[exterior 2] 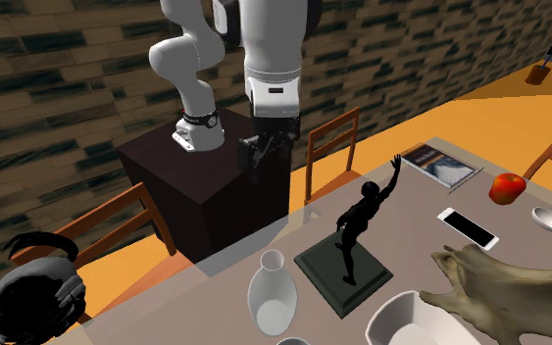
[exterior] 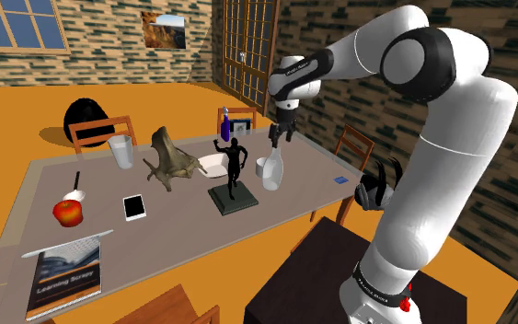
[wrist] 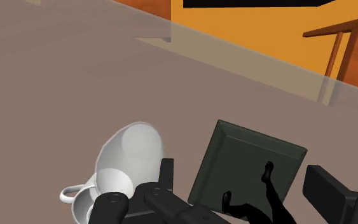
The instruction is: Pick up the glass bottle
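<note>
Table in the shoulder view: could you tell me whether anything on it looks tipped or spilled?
Nothing stands out: the white narrow-necked bottle and the black figurine on its dark square base stand upright, and nothing is spilled.

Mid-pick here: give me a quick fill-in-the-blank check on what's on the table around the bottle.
The gripper hangs clear of the pale bottle with its fingers ____. The black figurine stands on a dark ____ base. The white phone lies between the figurine and a red ____.
Missing: open; green; apple.

Grey table [exterior: 183,225] — bottle [exterior: 271,171], statuette [exterior: 235,164], apple [exterior: 68,213], phone [exterior: 135,207], magazine [exterior: 66,276].
</note>
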Motion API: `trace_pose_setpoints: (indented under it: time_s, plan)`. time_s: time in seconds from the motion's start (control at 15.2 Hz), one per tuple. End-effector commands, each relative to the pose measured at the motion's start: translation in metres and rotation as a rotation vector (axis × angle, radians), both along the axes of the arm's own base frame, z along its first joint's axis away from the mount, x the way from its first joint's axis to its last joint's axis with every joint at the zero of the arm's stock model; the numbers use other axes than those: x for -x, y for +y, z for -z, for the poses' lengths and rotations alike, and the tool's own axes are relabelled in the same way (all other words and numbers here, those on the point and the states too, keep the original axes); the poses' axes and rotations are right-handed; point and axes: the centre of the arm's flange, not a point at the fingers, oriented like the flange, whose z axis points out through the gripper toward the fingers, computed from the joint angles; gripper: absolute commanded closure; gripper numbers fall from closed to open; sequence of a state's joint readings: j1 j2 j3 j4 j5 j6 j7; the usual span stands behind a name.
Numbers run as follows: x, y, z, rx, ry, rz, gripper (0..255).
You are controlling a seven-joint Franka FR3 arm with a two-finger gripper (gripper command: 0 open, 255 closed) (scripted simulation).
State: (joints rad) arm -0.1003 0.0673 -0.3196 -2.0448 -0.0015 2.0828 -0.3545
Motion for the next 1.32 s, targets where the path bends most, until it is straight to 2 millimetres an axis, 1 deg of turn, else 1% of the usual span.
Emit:
trace_pose_setpoints:
  time_s: [0.0,0.73,0.79,1.19,1.25]
  plan:
    - [-0.013,-0.019,0.013,0.000,0.000,0.002,0]
    - [-0.097,-0.117,0.081,-0.006,0.000,0.013,0]
    - [-0.098,-0.119,0.082,-0.006,0.000,0.014,0]
    - [-0.098,-0.119,0.114,-0.006,0.000,0.014,0]
    - [-0.098,-0.119,0.122,-0.006,0.000,0.014,0]
